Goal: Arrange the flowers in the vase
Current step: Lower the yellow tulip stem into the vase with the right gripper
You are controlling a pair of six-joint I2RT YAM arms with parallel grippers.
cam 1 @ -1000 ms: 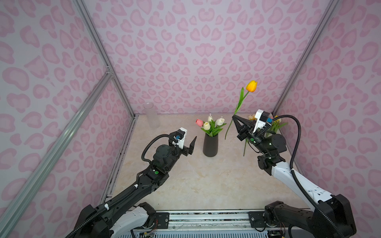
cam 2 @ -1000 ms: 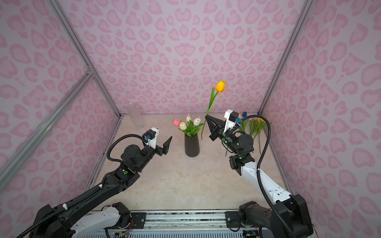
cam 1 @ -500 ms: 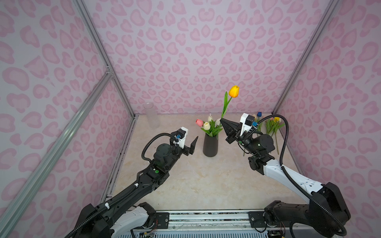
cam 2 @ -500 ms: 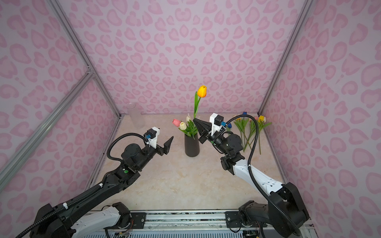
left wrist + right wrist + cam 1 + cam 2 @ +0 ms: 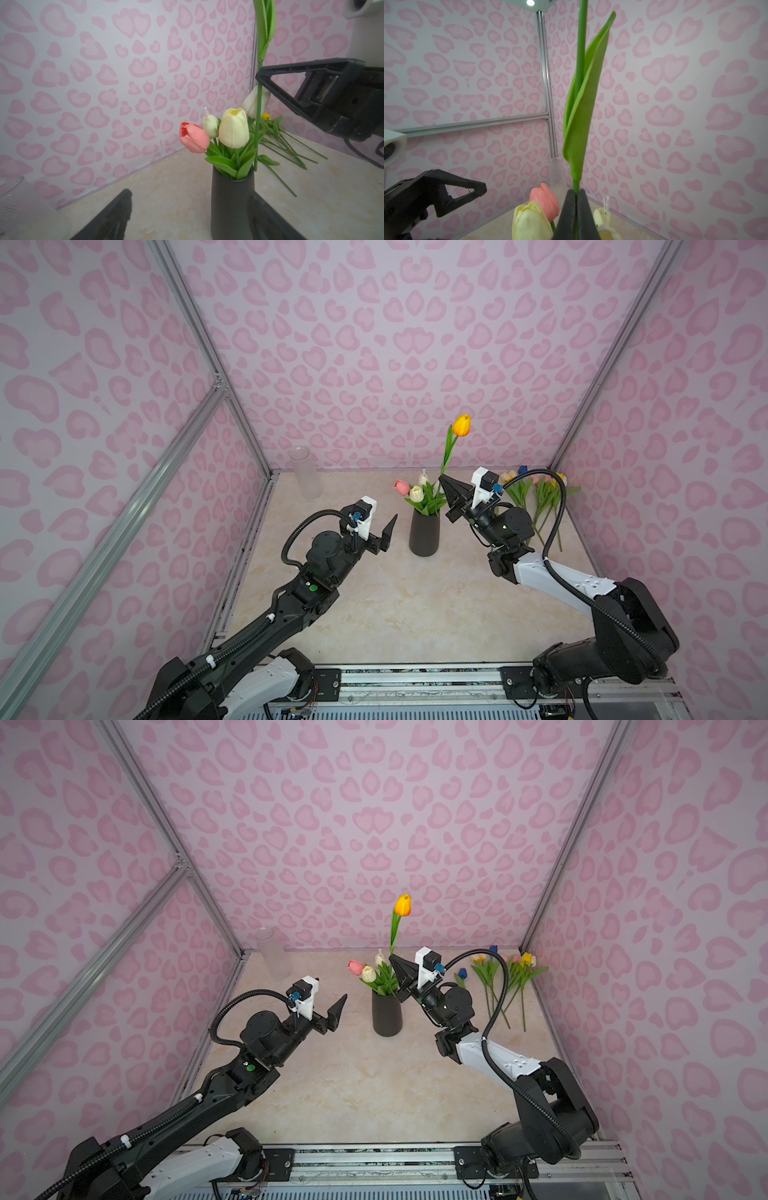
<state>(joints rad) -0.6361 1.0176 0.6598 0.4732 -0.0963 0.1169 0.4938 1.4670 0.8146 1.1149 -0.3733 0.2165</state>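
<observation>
Right gripper (image 5: 442, 480) clamps orange tulip (image 5: 461, 425) mid-stem, judged light and whippy; left gripper (image 5: 392, 523) agape, empty, beside vase (image 5: 424, 533).

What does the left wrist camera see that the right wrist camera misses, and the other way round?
Only the left wrist view: the dark vase and the loose flowers lying on the table. Only the right wrist view: the ceiling light and the horizontal metal bar on the wall. Both: the pink tulip, the cream tulip, the clear glass vase and the green stem pinched in the shut right pincer.
</observation>
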